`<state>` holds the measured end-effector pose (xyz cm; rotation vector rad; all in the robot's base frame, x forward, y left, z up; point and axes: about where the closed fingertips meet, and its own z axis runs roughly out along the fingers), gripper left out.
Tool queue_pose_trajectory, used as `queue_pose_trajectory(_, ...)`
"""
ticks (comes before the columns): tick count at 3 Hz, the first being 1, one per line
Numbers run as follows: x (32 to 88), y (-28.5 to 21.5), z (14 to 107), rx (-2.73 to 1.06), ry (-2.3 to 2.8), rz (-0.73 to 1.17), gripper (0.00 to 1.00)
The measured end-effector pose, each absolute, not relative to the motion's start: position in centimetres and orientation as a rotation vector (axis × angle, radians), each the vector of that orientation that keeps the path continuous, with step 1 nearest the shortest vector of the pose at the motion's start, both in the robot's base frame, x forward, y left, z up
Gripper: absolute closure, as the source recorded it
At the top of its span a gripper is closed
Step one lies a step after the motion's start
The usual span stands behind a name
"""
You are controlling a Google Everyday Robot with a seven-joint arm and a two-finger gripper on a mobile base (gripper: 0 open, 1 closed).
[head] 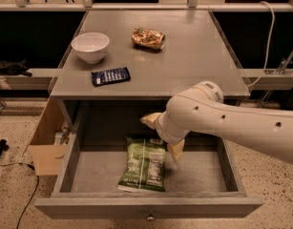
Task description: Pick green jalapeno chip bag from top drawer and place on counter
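The green jalapeno chip bag (pixel 144 165) lies flat on the floor of the open top drawer (pixel 148 206), left of middle. My gripper (pixel 163 135) hangs inside the drawer just above the bag's far right corner, its two pale fingers spread apart, one at the back (pixel 150 119) and one to the right of the bag (pixel 176 150). It holds nothing. The white arm reaches in from the right and hides the drawer's back right. The counter (pixel 193 56) is above.
On the counter stand a white bowl (pixel 90 46), a brown-gold can on its side and a flat dark blue packet (pixel 110 76). An open cardboard box (pixel 47 142) sits on the floor left of the cabinet. A cable runs at the right.
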<state>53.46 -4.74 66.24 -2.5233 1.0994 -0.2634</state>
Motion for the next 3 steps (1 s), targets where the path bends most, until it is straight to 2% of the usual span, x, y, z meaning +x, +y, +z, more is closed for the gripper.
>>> queue_pose_trajectory(3, 50.4, -2.1, 63.4, -2.648, 1.217, -0.187, 0.0)
